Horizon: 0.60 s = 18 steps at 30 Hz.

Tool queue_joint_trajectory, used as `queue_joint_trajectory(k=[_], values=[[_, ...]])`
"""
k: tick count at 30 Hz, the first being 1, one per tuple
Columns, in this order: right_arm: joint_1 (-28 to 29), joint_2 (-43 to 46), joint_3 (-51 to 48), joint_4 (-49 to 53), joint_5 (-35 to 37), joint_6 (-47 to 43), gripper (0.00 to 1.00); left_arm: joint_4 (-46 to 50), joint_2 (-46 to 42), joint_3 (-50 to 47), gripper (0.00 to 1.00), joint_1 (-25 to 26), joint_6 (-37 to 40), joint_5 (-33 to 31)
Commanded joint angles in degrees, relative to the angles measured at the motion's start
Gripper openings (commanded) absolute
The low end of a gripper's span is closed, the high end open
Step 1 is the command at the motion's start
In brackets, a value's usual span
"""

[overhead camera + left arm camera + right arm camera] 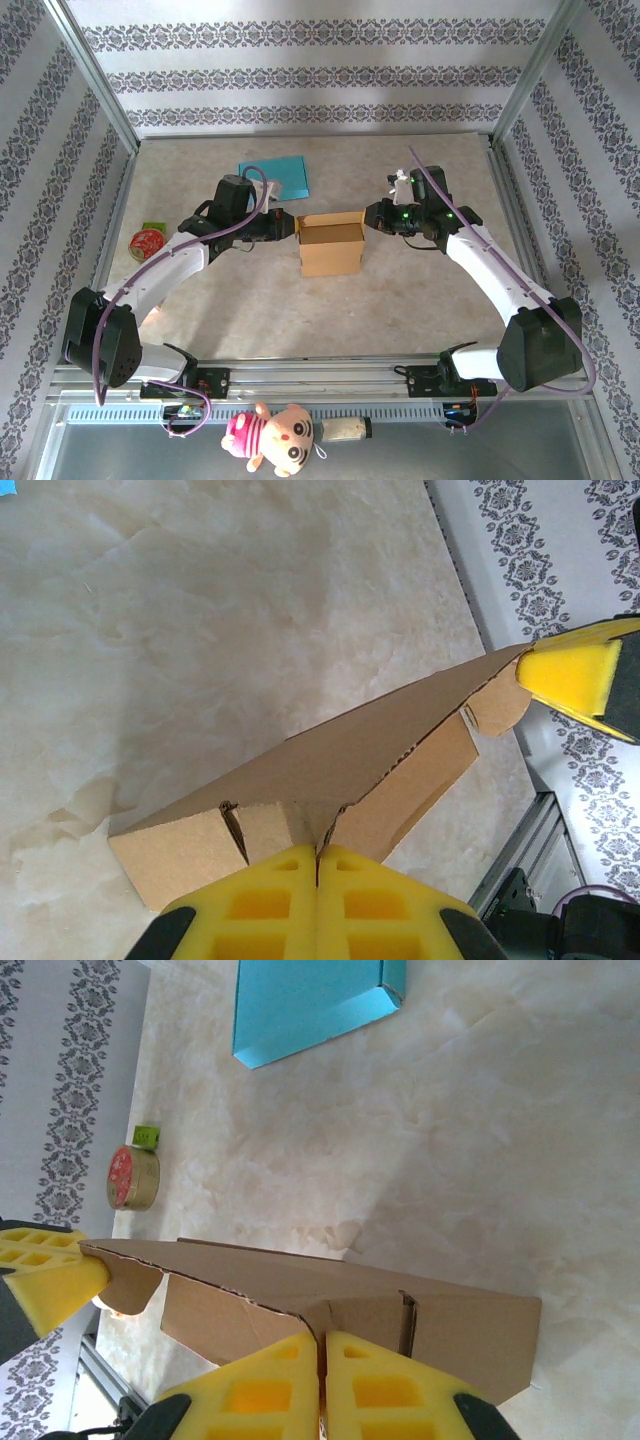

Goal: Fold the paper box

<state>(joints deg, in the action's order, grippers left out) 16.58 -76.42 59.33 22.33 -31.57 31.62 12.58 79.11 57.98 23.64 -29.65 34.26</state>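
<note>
The brown paper box (331, 245) stands partly folded in the middle of the table, long side facing me. My left gripper (290, 228) is at its left end, shut on a cardboard flap; the left wrist view has the yellow pads (270, 905) pressed together on the box (330, 760) edge. At the right end my right gripper (372, 217) is shut on the opposite flap, its pads (380, 1390) pinching the box (260, 1275). Each wrist view catches the other gripper's yellow finger at the far end of the box.
A flat blue sheet (275, 180) lies behind the box. A red round tin (148, 243) and a small green packet (153, 227) sit at the left edge. A pink plush toy (275, 435) lies below the front rail. Patterned walls enclose the table.
</note>
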Motion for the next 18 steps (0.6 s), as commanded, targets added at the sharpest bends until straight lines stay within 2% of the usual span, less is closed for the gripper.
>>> queue_joint_trajectory(k=[1, 18], values=[[1.4, 0.9, -2.1, 2.2, 1.9, 0.4, 0.08, 1.0, -0.7, -1.1, 0.02, 1.2, -0.8, 0.2], [2.8, 3.6, -4.4, 7.1, 10.1, -5.8, 0.07, 1.0, -1.8, -2.0, 0.02, 1.4, -0.9, -0.6]])
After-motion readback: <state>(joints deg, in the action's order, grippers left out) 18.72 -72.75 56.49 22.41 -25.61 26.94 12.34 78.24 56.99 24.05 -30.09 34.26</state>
